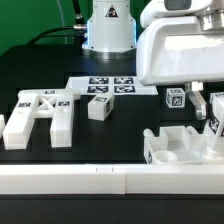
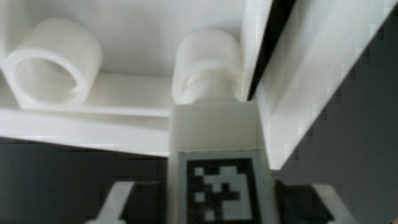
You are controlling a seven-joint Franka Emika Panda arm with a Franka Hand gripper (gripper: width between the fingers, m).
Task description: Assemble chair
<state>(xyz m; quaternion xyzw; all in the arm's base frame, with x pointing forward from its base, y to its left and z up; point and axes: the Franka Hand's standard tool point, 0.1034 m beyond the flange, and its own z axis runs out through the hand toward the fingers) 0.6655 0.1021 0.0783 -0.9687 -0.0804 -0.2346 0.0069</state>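
One gripper [image 2: 219, 207] pinching matte white square-section bar [image 2: 217, 135], black-and-white tag [image 2: 221, 185] on face; rounded white cylinders [image 2: 54, 65] near.

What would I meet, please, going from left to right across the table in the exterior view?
Cross-braced plate → small block → tagged cube → end effector, gripping a tagged bar.

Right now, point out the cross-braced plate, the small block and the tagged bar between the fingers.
cross-braced plate [image 1: 45, 102]: exterior view, on its tagged cross brace.
small block [image 1: 98, 108]: exterior view, on its front face.
tagged bar [image 2: 221, 185]: wrist view, on its tag.
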